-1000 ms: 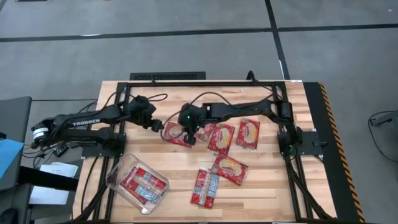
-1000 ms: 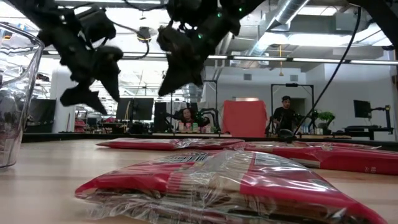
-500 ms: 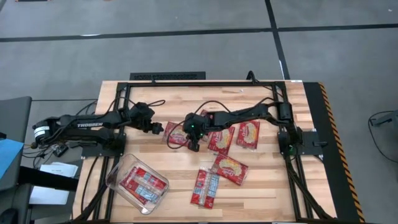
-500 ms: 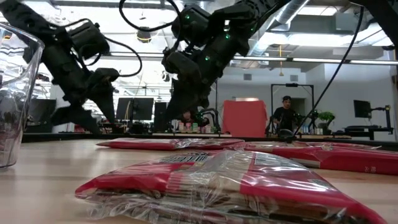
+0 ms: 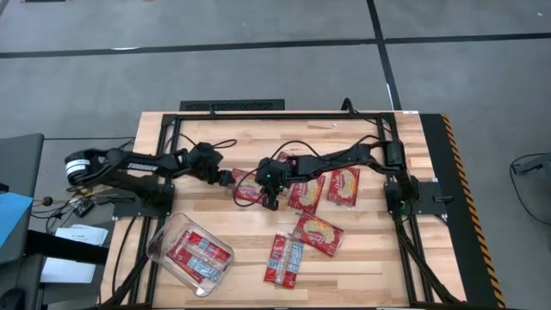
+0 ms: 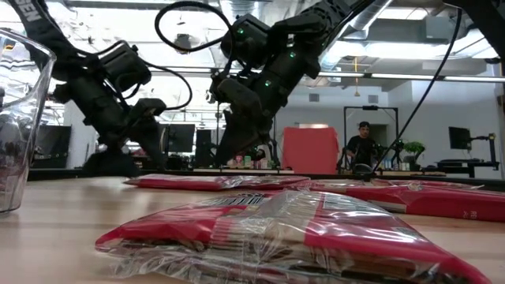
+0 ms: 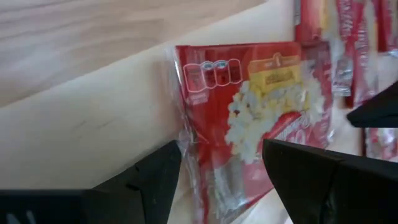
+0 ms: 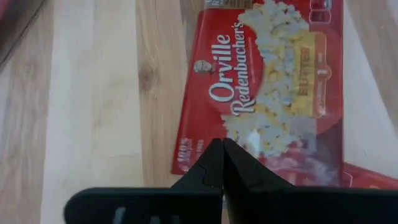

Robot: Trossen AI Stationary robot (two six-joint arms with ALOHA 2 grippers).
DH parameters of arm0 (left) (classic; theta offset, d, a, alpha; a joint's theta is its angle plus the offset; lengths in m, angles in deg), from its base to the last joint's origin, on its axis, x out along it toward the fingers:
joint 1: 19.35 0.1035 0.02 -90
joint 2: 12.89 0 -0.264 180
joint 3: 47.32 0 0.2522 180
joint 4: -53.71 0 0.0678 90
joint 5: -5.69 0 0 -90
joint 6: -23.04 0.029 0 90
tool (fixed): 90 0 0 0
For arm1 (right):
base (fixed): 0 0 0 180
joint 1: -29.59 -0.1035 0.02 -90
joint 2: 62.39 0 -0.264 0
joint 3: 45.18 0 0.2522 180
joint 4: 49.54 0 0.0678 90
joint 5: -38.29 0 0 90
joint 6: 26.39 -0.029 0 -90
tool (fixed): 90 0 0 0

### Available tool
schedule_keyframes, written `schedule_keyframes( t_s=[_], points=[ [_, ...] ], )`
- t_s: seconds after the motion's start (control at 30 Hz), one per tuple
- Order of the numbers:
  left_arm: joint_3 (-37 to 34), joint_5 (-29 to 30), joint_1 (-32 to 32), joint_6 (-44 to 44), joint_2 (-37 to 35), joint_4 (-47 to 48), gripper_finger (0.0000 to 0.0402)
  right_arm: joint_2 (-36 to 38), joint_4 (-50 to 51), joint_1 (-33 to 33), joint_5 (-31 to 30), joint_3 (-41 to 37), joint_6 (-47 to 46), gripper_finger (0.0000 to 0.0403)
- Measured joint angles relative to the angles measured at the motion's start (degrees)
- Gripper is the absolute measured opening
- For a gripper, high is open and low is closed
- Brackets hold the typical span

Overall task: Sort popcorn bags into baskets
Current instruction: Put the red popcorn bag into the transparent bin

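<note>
Wooden plank table [image 5: 215, 224] carries all items. Clear rectangular plastic tub with rounded corners [image 5: 164, 237] sits near the front-left corner and holds a few red packets showing blue-white labels [image 5: 196, 257]. Outside the tub, flat red popcorn bags lie loose: a cluster of three beside one another at mid-table [image 5: 325, 188], two more toward the front [image 5: 317, 232] [image 5: 284, 258], the latter label side up.

One further red popcorn bag with a yellow-cream picture [image 5: 247, 191] lies flat at the table's centre, between the two grippers. Left gripper [image 5: 227, 179] is low at this bag's left edge, fingers [image 7: 152, 177] spread wide on either side of the bag's end, nothing clasped. Right gripper [image 5: 270, 200] sits at the same bag's opposite side; its fingers [image 8: 211, 171] are pressed together and empty, tips over the bag's corner.
</note>
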State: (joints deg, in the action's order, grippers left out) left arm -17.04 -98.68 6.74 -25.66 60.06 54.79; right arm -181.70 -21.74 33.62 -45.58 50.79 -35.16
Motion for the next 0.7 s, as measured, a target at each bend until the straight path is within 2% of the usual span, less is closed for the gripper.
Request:
schedule_keyframes(
  t_s=[0.37, 0.53, 0.7],
  points=[
    [-0.04, -5.35, -0.72, -1.5, 5.72, -8.46, 0.0225, 0.0, -3.6, 1.77, -0.24, -0.02, 3.11, 0.0024],
    [-0.04, -5.83, -1.25, -2.42, 6.92, -10.95, 0.0224, 0.21, 3.06, 1.77, -0.24, -0.07, 2.35, 0.001],
    [-0.04, -5.67, -1.25, -2.52, 6.94, -11.02, 0.0224, 0.83, 6.72, -2.24, -0.32, -0.04, 3.14, 0.0013]
  ],
)
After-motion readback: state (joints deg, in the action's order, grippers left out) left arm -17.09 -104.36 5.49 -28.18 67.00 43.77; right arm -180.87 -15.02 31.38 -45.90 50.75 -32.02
